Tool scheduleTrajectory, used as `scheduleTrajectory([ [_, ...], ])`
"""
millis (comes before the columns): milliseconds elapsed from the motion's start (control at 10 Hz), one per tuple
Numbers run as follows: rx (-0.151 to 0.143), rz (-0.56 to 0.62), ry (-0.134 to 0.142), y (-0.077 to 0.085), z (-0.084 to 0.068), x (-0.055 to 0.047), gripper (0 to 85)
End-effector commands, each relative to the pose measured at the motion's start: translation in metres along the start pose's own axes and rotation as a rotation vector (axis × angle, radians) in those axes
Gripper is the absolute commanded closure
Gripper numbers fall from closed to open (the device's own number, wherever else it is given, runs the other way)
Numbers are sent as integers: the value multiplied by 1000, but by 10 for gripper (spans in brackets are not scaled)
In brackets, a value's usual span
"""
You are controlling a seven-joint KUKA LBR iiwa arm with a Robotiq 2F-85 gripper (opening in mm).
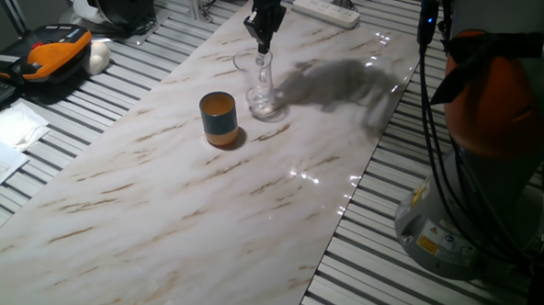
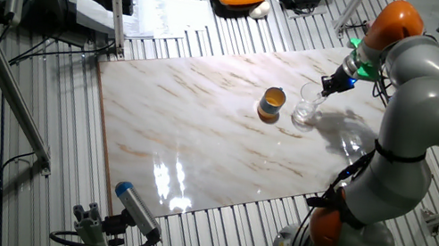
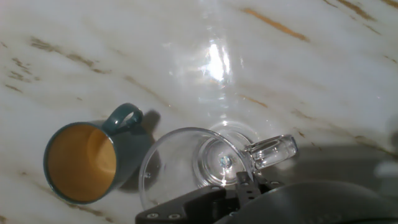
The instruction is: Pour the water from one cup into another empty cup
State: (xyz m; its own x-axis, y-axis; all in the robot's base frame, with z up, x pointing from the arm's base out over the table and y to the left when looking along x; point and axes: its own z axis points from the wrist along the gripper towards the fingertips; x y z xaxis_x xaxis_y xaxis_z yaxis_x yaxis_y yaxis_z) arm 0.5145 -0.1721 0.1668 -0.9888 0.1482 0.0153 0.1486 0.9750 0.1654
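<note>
You saw a grey arm [image 2: 428,96] with orange joints, black cables, a yellow base label and a black gripper [image 1: 264,28].

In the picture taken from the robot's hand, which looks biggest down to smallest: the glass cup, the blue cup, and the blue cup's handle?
1. Glass cup, though its lower edge is hidden by the hand.
2. Blue cup, somewhat smaller; the two are close, and the glass may be nearer the camera.
3. Blue cup's handle, clearly smallest.

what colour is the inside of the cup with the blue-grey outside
Orange-tan inside the opaque cup, clearest in the hand view.
</note>
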Motion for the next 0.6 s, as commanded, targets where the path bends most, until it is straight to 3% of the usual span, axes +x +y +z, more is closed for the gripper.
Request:
scheduleTrajectory([
  [0, -11, 3, 0, -1, 3, 0, 850],
  [100, -27, 6, 1, -2, 6, 0, 850],
  [500, -37, 18, -1, -2, 14, -3, 850],
])
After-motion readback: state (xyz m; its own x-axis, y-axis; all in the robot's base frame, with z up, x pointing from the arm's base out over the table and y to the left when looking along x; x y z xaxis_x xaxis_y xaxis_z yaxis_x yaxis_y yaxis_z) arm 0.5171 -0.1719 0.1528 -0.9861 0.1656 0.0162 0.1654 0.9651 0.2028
